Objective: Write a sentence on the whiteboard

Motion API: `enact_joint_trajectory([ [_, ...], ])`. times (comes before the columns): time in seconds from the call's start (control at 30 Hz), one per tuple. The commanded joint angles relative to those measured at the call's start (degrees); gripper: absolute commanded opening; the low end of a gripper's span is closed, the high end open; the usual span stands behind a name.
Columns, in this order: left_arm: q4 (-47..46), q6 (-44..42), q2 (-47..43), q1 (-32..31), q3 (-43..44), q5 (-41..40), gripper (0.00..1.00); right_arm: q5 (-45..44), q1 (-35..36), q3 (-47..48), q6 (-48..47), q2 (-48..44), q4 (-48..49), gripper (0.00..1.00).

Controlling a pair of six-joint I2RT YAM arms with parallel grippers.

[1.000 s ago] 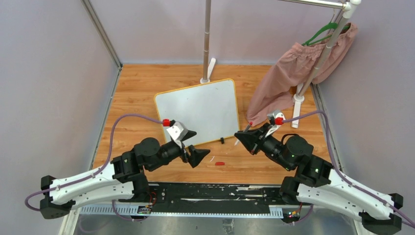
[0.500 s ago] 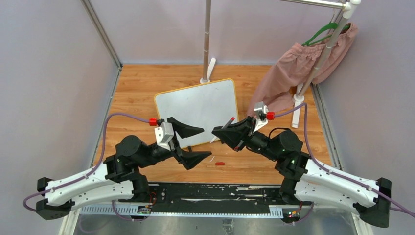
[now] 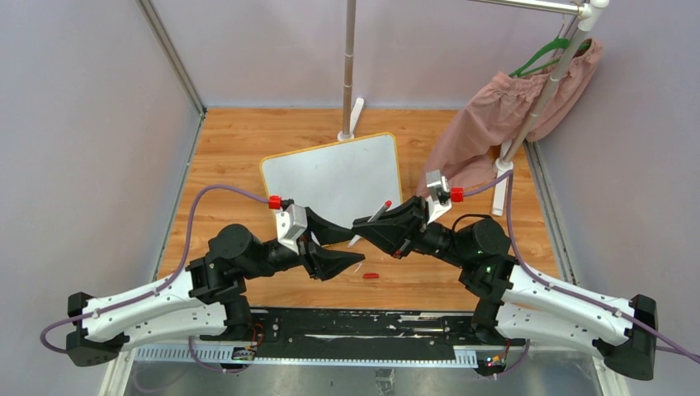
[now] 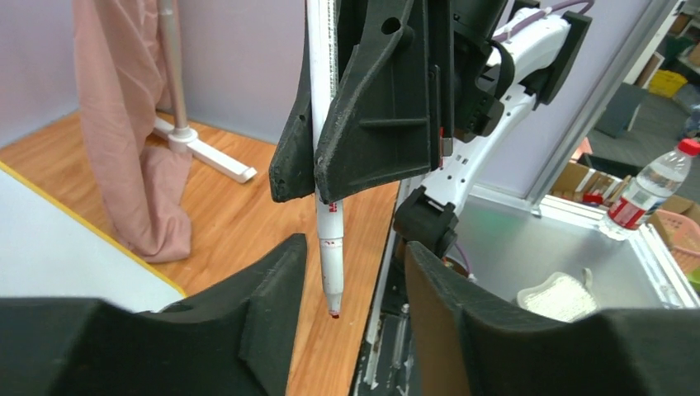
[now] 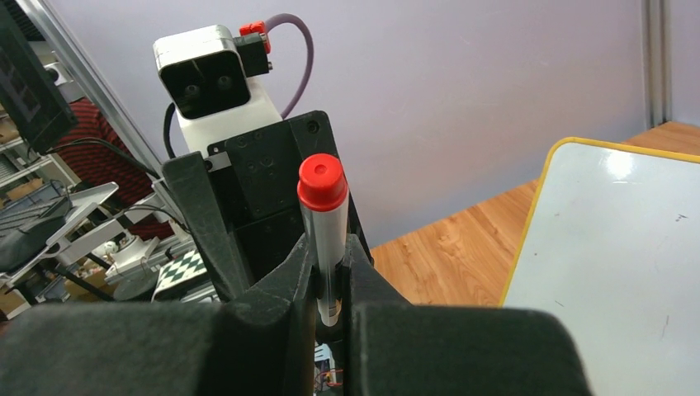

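- right gripper is clamped on the marker, tip pointing down
- left gripper has its jaws apart either side of that tip, nothing held
- whiteboard lies flat just beyond both, no writing visible
- risk: an off-center handover could knock the marker crooked or drop it

Red-tipped marker upright between parted left fingers; right fingers clamping it
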State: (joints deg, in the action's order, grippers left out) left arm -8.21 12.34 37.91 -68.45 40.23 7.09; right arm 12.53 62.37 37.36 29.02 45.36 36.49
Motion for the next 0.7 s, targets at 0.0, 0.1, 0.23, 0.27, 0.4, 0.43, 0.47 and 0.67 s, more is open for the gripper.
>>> enact_joint_trajectory([
  [0.0, -4.1, 1.7, 0.8, -0.1, 1.4, 2.7, 0.49, 3.2, -0.3, 2.1, 1.0, 0.0, 4.0, 0.00],
  [0.1, -4.8, 2.5, 1.1, -0.1, 1.2, 3.2, 0.43, 3.5, -0.3, 1.9, 1.3, -0.3, 4.0, 0.00],
  [0.23, -5.4, 3.3, 1.0, -0.1, 0.9, 2.3, 0.35, 3.6, -0.3, 1.7, 1.3, -0.6, 3.8, 0.00],
  [0.27, -5.8, 3.6, 1.0, -0.1, 0.8, 2.2, 0.35, 3.7, -0.2, 1.7, 1.3, -0.6, 3.8, 0.00],
  [0.4, -6.3, 4.0, 1.1, -0.1, 0.7, 2.5, 0.32, 3.7, -0.2, 1.3, 1.5, -0.8, 3.8, 0.00],
  [0.43, -6.3, 4.0, 1.1, -0.1, 0.7, 2.4, 0.30, 3.7, -0.3, 1.1, 1.5, -0.8, 3.9, 0.00],
  [0.47, -6.3, 4.0, 1.2, -0.2, 0.6, 2.5, 0.27, 3.8, -0.3, 1.0, 1.7, -0.8, 4.0, 0.00],
  [0.67, -6.3, 4.0, 1.0, -0.1, 0.5, 1.9, 0.17, 4.3, -0.1, 1.0, 2.0, -0.4, 4.1, 0.00],
])
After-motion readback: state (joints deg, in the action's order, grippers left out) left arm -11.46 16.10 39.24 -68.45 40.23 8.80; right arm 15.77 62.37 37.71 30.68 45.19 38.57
